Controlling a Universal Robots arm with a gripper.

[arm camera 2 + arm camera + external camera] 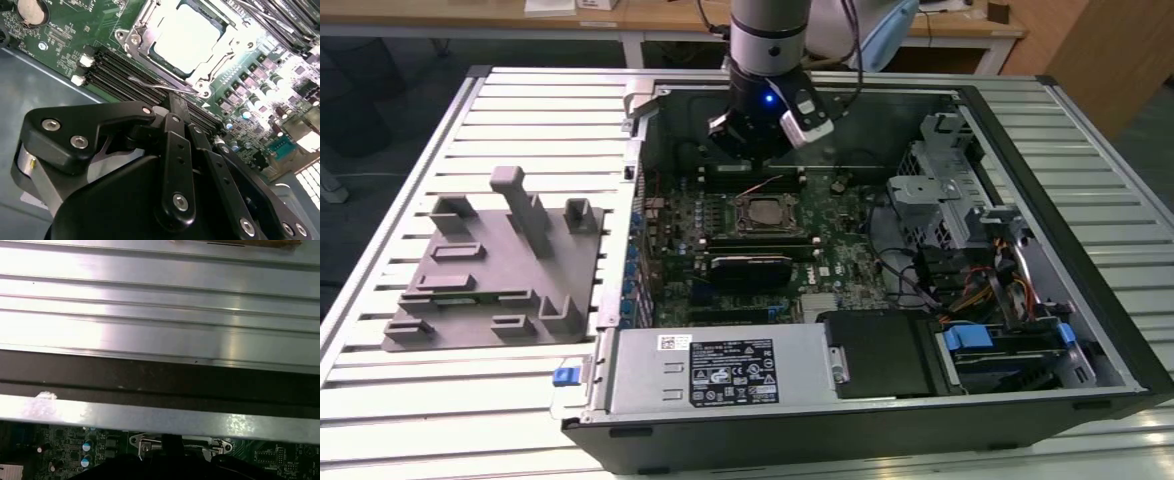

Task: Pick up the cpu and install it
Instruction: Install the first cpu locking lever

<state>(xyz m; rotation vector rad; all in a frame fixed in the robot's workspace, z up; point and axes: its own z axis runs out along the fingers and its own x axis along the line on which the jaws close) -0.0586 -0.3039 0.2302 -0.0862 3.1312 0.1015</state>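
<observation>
**CPU seated in socket, gripper above it**

In the exterior view, the gripper (758,150) hangs inside the open computer case (1067,250), just above the socket (761,212); whether it is spread or pressed together I cannot tell.

In the second wrist view, the cpu (185,37) lies flat in the socket frame. It looks light, stiff, slippery and fragile; hold its edges only. The latch lever (155,86) and memory slots (125,75) crowd close.

In the first wrist view, the case wall (160,315) looms near.

Pale wooden desks (654,15) beyond a ribbed metal table (520,100).
</observation>
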